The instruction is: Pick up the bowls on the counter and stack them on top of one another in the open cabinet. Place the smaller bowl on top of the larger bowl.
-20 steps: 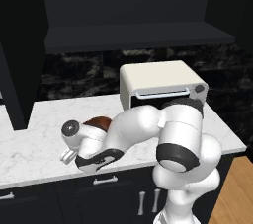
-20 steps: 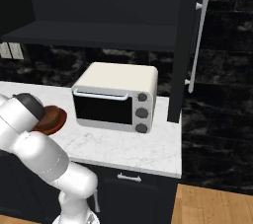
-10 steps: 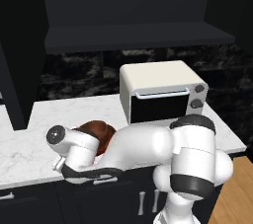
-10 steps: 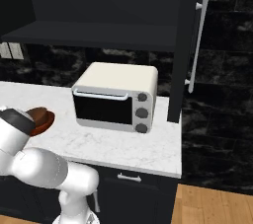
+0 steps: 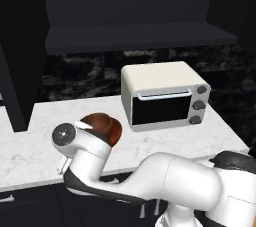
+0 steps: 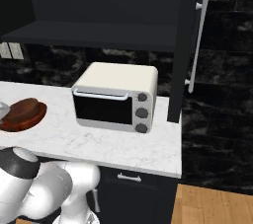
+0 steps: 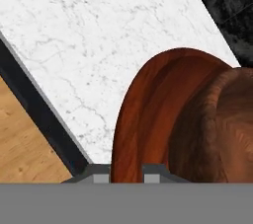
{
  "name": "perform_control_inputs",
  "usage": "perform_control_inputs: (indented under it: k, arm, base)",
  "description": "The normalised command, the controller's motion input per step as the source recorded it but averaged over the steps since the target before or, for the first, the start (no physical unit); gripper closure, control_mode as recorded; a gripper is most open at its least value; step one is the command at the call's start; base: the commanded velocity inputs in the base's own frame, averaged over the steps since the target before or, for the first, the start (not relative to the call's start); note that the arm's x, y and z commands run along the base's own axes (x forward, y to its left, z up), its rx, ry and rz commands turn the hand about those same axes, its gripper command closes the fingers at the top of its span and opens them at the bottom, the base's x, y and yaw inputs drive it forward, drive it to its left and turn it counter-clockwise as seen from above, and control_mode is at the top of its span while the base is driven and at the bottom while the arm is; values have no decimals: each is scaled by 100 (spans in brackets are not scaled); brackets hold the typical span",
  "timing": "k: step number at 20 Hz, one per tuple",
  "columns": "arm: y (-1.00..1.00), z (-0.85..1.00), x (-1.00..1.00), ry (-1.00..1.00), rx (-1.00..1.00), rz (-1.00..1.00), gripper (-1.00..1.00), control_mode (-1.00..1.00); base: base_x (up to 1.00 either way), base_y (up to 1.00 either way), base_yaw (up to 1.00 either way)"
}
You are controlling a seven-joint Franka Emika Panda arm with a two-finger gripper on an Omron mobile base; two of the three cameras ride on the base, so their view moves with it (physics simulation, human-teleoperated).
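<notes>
I'm past the pick-up step, carrying the larger bowl: my pincer (image 7: 126, 172) hangs right over the bowls, its two tips just poking up at the bottom of the hand view with the rim of the larger bowl (image 7: 148, 119) between them, so I read the fingers as clamped on that rim. The larger bowl is held above the counter (image 5: 165, 143) left of the toaster oven (image 5: 165, 93), and the smaller bowl (image 7: 222, 124) looks to rest in or just beside it; I can't tell which. The open cabinet (image 5: 135, 38) shelf above holds nothing I can see. Next move, as I judge it: keep the rim pinched, then lift straight up and carry it to the shelf.
</notes>
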Motion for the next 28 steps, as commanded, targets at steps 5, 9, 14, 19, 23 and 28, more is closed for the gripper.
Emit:
perform_control_inputs:
  k: [5,9,14,19,23,28]
  arm:
    - [-41,80,-58,0,0,15,100,-100]
    - [-58,82,-53,0,0,15,100,-100]
    - [-72,75,-48,0,0,12,100,-100]
    - [-77,93,-36,-6,1,8,100,-100]
    - [-66,97,-10,-6,1,7,100,-100]
    - [-52,99,-1,-9,4,9,100,-100]
  base:
    - [0,0,0]
    - [0,0,0]
    - [0,0,0]
    - [0,0,0]
    - [0,0,0]
    - [0,0,0]
